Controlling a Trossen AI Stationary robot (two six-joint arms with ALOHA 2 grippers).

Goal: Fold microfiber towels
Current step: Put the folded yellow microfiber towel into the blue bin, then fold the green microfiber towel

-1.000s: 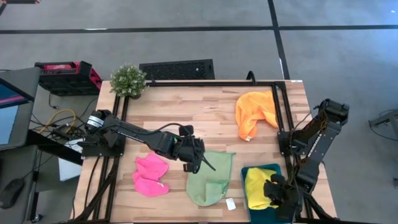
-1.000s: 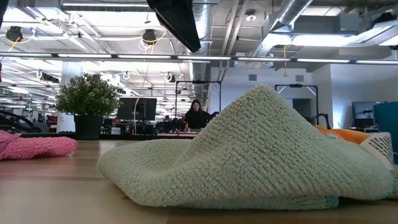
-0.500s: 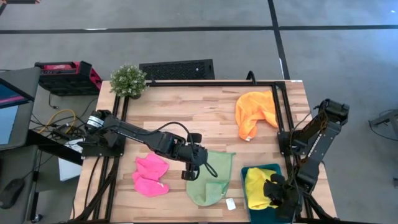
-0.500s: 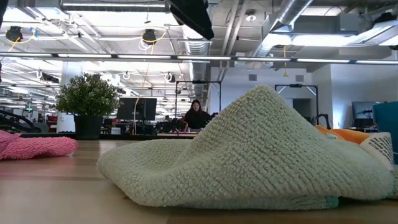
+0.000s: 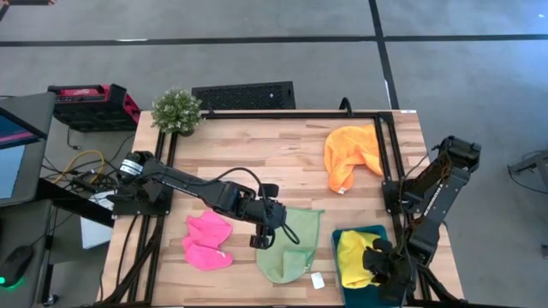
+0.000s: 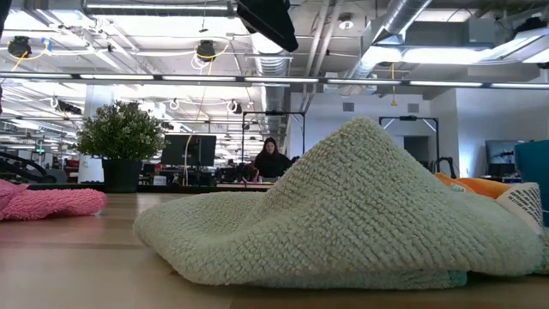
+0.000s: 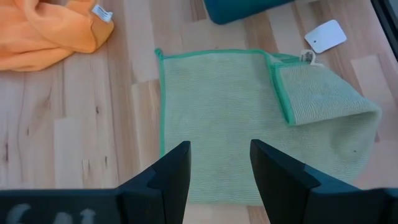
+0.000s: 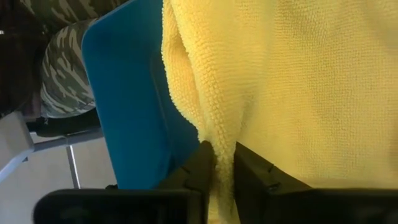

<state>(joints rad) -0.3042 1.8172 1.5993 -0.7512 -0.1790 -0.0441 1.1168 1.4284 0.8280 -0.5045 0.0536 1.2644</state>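
Observation:
The light green towel [image 5: 289, 246] lies on the table near its front edge, one corner folded over [image 7: 317, 93]. My left gripper [image 7: 219, 167] hangs open above the towel's left part [image 5: 267, 233], touching nothing. The yellow towel [image 5: 354, 257] lies bunched in the dark teal tray [image 5: 377, 233] at the front right. My right gripper [image 5: 378, 270] is down on it, opening on a ridge of the cloth. The pink towel [image 5: 208, 240] lies crumpled at the front left. The orange towel [image 5: 349, 154] lies bunched at the far right. My right gripper is letting go of a raised fold of the yellow towel [image 8: 222, 144] between its two fingers [image 8: 200, 167], coming down at a slant from above. The cloth fills the narrow gap between them. The rest of the towel lies slack in the tray [image 8: 124, 93].
A small white tag [image 5: 318, 280] lies between the green towel and the tray. A potted plant [image 5: 176, 109] stands at the far left corner. Black rails frame the table's left, far and right sides. Bare wood [image 5: 257, 162] stretches across the table's middle.
My left gripper has rolled and tipped over the green towel's left part while staying open. The towels lie as before.

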